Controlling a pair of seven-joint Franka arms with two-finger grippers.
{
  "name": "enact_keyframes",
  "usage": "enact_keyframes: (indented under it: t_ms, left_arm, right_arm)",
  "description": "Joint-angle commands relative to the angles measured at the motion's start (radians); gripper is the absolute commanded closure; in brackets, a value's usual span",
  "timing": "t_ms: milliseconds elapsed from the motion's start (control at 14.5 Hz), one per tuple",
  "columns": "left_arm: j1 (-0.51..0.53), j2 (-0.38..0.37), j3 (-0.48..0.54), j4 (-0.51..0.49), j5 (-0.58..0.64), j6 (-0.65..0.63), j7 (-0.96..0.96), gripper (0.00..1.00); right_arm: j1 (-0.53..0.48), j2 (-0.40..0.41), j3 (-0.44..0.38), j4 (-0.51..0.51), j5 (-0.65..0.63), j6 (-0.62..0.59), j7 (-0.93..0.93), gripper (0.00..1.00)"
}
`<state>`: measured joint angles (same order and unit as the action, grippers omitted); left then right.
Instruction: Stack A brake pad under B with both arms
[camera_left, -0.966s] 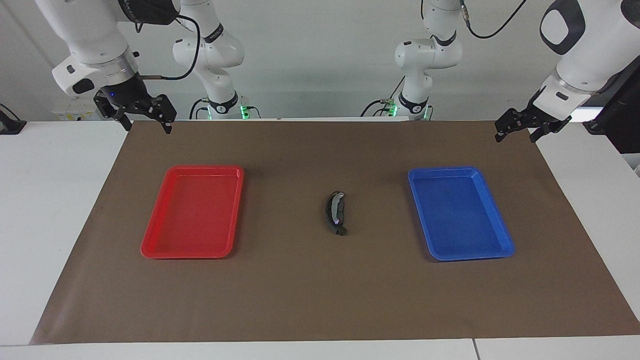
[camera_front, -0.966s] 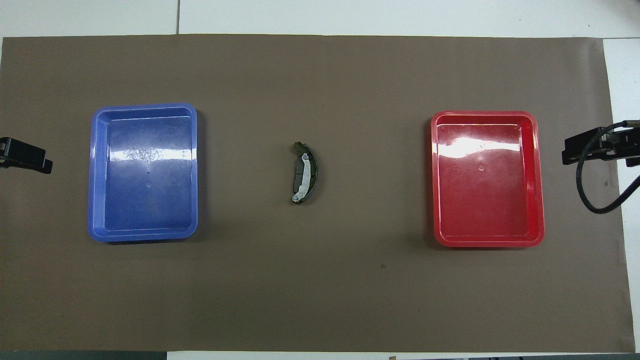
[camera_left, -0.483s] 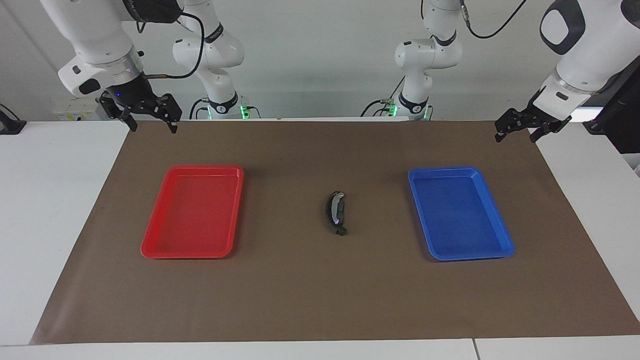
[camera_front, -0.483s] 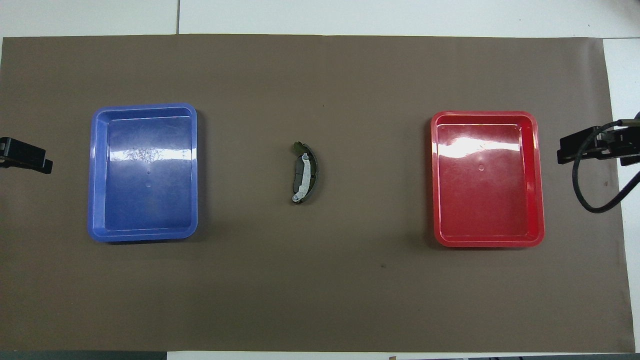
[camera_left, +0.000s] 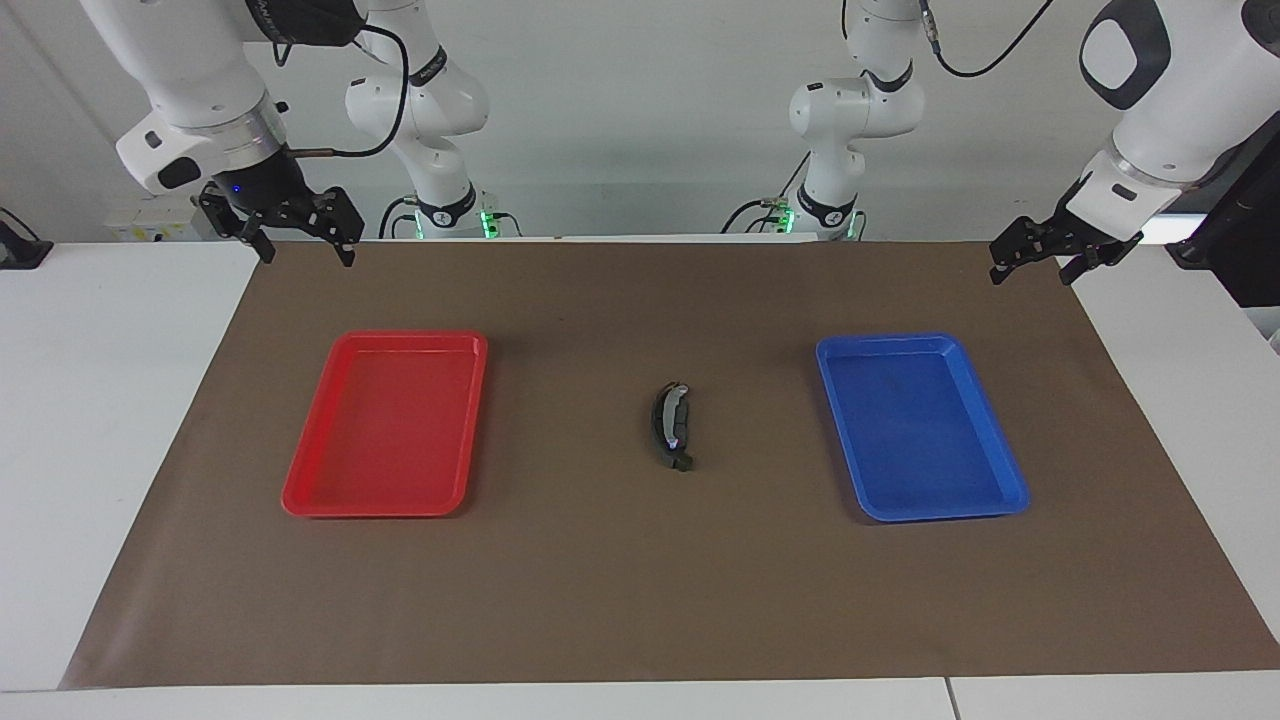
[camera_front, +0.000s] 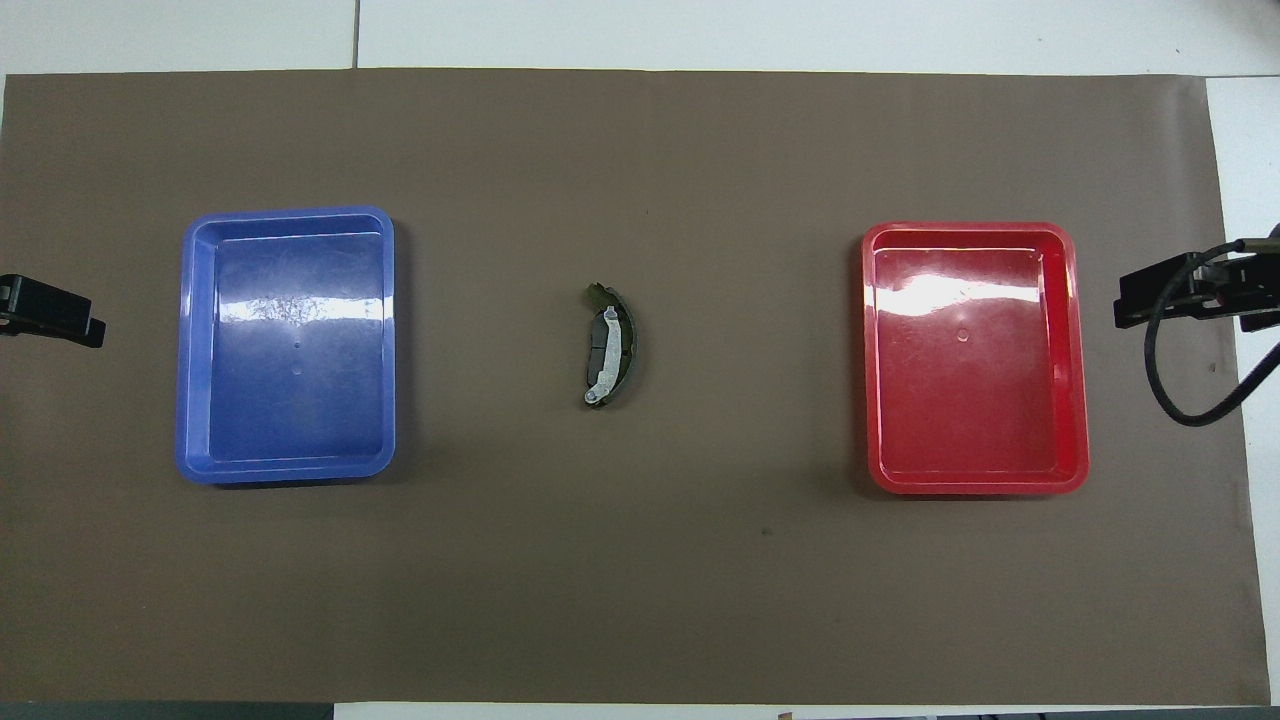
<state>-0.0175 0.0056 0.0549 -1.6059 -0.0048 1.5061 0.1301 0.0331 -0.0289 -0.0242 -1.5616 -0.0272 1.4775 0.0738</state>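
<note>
Both pads sit stacked in the middle of the brown mat (camera_left: 640, 600).

You can see B (camera_front: 602, 360) lying on the A brake pad (camera_front: 625, 345), between the blue tray (camera_front: 186, 345) and red tray (camera_front: 1077, 350). The left end effector (camera_left: 1032, 262) and right end effector (camera_left: 298, 245) hang open, holding nothing, over the mat's opposite ends, about midway along each.

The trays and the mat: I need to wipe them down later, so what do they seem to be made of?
Red tray and blue tray: probably moulded plastic, glossy, since both show bright glare patches and rounded rims. Mat: matte brown, no glare and flat cut edges; likely paper or thin felt, which the look leaves open.
</note>
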Motion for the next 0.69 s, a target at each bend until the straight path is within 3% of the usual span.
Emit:
enact_keyframes:
  t_ms: [0,621]
  left_arm:
    - [0.004,-0.007,-0.001,-0.006,0.016,-0.01,0.006,0.0]
    - [0.004,-0.009,-0.001,-0.006,0.016,-0.01,0.006,0.0]
  right_arm:
    - [-0.009,0.006,0.001,0.011,0.015,-0.016,-0.019,0.0]
    - [-0.01,0.004,0.001,0.006,0.015,0.0,-0.012,0.0]
